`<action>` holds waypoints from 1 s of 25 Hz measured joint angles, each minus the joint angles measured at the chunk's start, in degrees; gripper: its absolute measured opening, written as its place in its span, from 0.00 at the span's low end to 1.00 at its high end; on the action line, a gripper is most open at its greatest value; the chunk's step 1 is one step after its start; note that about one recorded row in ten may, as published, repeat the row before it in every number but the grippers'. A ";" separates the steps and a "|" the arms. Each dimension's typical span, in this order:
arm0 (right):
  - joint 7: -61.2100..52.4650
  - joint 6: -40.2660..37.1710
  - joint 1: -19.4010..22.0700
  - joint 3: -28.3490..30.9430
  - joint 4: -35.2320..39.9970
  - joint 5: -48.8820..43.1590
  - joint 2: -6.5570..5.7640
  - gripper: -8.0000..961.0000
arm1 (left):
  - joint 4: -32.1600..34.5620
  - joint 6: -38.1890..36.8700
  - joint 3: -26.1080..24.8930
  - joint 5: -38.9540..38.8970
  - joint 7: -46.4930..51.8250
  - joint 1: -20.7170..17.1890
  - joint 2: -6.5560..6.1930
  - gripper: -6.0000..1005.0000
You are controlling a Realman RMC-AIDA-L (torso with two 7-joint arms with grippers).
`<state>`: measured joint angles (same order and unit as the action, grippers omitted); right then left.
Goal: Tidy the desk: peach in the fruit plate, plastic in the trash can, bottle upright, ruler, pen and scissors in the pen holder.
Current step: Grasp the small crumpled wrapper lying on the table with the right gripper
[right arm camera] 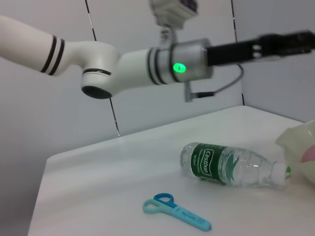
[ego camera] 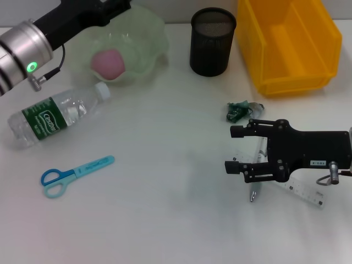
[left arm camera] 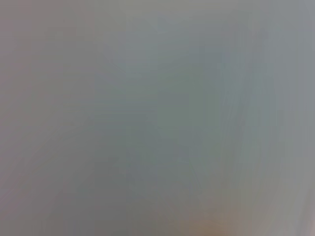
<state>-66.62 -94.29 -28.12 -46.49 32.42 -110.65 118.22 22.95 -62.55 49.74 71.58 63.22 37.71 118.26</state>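
The right gripper (ego camera: 234, 148), fingers spread, is hovering over the pen (ego camera: 256, 175) and clear ruler (ego camera: 300, 192), while the left gripper's state is hidden.

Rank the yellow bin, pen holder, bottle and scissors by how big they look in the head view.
1. Yellow bin
2. Bottle, lying down
3. Pen holder, looks close to the bottle
4. Scissors
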 joint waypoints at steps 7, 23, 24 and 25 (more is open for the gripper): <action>0.00 -0.40 0.04 0.29 -0.07 0.28 -0.14 0.85 | 9.95 -23.59 5.66 7.88 5.68 -8.96 -1.86 0.84; -7.44 -1.79 -0.98 1.08 4.52 0.45 -0.62 0.85 | 8.66 -34.73 5.61 25.09 -0.52 -16.61 -3.65 0.85; -9.96 -2.39 -1.13 1.02 6.08 0.42 -0.63 0.85 | 8.11 -34.77 5.63 25.09 -0.95 -16.66 -3.61 0.85; -13.62 -3.14 -1.24 0.90 8.61 0.24 -0.63 0.85 | 8.11 -34.77 5.63 25.09 -0.95 -16.66 -3.61 0.85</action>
<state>-80.24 -97.44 -29.36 -45.59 41.03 -110.40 117.58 31.06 -97.32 55.37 96.68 62.27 21.05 114.65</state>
